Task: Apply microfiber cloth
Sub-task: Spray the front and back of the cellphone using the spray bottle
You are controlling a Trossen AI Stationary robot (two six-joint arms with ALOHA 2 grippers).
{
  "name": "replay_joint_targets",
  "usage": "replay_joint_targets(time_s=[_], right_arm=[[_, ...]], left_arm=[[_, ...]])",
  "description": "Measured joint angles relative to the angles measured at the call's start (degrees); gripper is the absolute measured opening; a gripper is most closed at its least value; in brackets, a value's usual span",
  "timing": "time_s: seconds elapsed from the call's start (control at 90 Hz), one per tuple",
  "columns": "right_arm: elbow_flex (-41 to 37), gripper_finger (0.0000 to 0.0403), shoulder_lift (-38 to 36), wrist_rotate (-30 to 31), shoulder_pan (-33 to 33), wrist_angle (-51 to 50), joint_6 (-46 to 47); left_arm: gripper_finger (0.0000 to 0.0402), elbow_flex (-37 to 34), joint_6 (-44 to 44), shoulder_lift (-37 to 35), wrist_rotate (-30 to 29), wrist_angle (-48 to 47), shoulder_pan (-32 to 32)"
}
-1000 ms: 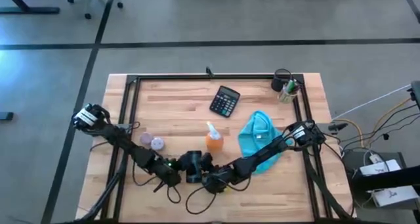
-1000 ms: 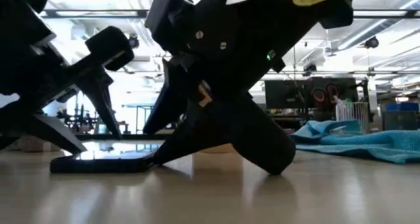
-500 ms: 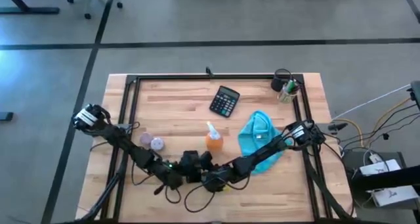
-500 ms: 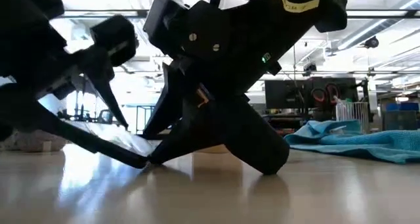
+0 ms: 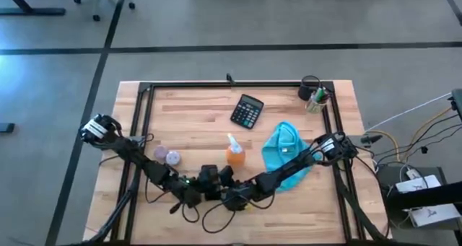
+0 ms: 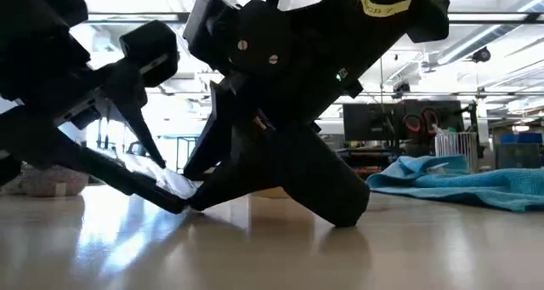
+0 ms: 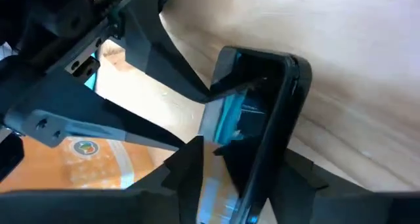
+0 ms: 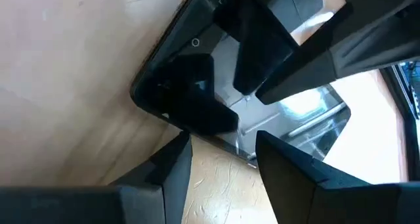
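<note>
Both grippers worked a phone at the near edge; the cloth lay untouched to the right.

The left gripper (image 5: 204, 185) and right gripper (image 5: 229, 197) met over a dark phone (image 8: 197, 79), tilted up on one edge; the left gripper's fingers straddled it, though whether they truly gripped it could not be told. The microfiber cloth (image 5: 283, 154) lay crumpled to the right and farther back, under the right arm's forearm, so the right gripper was judged nearer. An orange bottle (image 5: 234, 154) stood just left of the cloth.
</note>
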Motion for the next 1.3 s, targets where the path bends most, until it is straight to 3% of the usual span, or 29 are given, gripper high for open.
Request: replay_joint_targets(time_s=[0.233, 0.456, 0.756, 0.844, 1.044, 1.3], right_arm=[[0.8, 0.0139, -1.0, 1.0, 1.6, -0.5, 6.4], [1.0, 0.0131, -7.1, 4.2, 4.1, -7.6, 13.7], [1.1, 0.015, -18.7, 2.5, 5.3, -18.9, 25.8], [1.1, 0.0162, -21.2, 0.9, 5.4, -18.1, 27.9], [1.1, 0.0169, -23.0, 2.5, 4.9, -6.8, 29.2], [1.1, 0.013, -23.1, 2.3, 3.7, 2.6, 29.1]], left_arm=[[0.0028, 0.2, -1.6, -0.3, -1.0, 1.1, -0.5], [0.0018, 2.6, -8.2, -2.0, -6.8, 0.0, -2.5], [0.0012, 2.0, -30.0, -13.6, -9.6, 0.2, -2.4], [0.0012, 1.3, -36.2, -17.1, -9.6, 2.0, -2.4], [0.0011, -3.0, -39.5, -21.7, -8.8, 15.1, -2.8], [0.001, -7.8, -37.8, -23.3, -3.7, 33.6, -2.8]])
